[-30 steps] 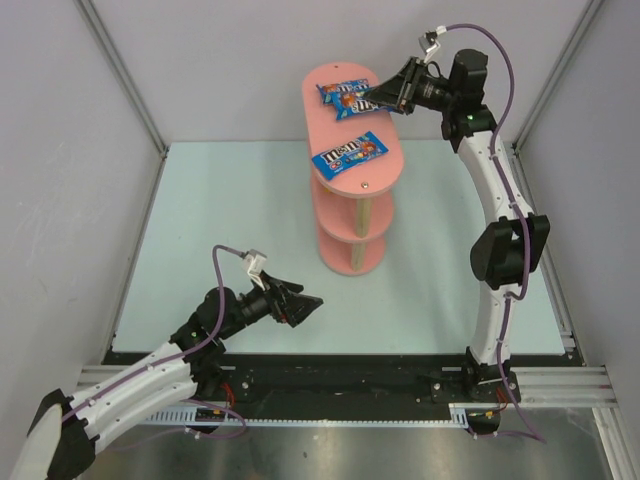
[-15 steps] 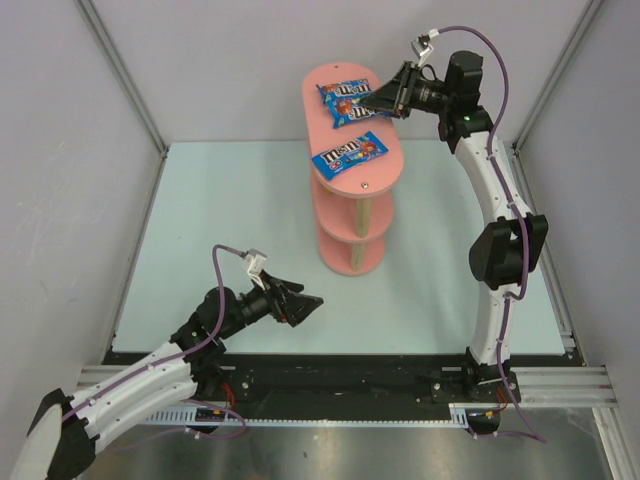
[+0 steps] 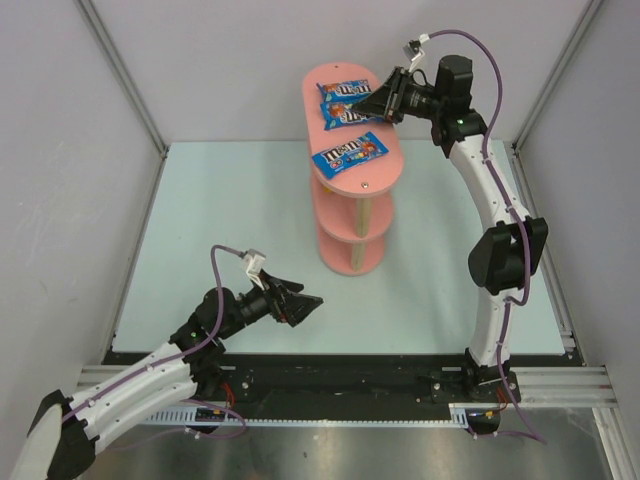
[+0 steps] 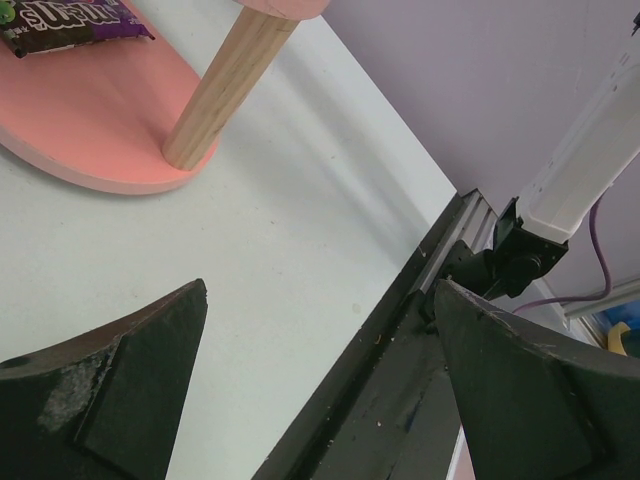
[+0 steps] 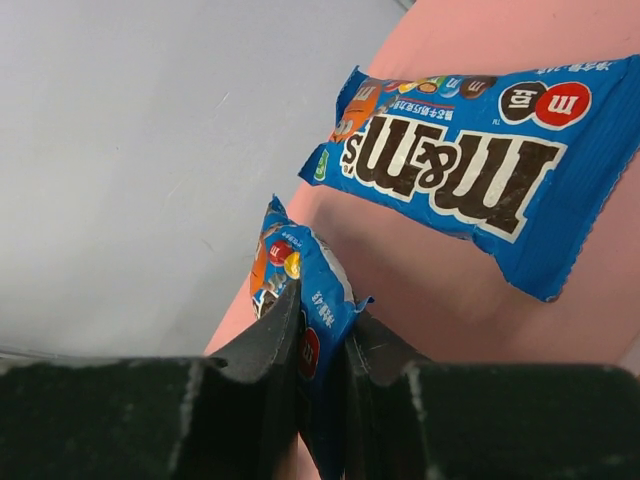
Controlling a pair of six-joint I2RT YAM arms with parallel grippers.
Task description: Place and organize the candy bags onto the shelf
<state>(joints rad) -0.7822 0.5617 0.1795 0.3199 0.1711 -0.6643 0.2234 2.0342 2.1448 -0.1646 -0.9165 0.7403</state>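
The pink three-tier shelf (image 3: pixel 352 178) stands mid-table. On its top board lie a blue candy bag (image 3: pixel 343 91) at the far end and another blue bag (image 3: pixel 349 152) at the near end. Between them my right gripper (image 3: pixel 370 104) is shut on a third blue bag (image 3: pixel 349 113), held over the board. In the right wrist view this held bag (image 5: pixel 312 285) stands on edge between the fingers of the gripper (image 5: pixel 325 322), beside the flat blue bag (image 5: pixel 470 170). My left gripper (image 3: pixel 308 303) is open and empty low over the table. A purple bag (image 4: pixel 65 20) lies on the bottom board (image 4: pixel 90 120).
A pale wooden post (image 4: pixel 225 85) rises from the bottom board close to the left gripper (image 4: pixel 320 290). The black rail (image 4: pixel 400 380) of the table's near edge runs under the left fingers. Grey walls enclose the table on three sides.
My right gripper has moved left and a little farther over the top board, carrying its blue bag. The left arm has stayed still.
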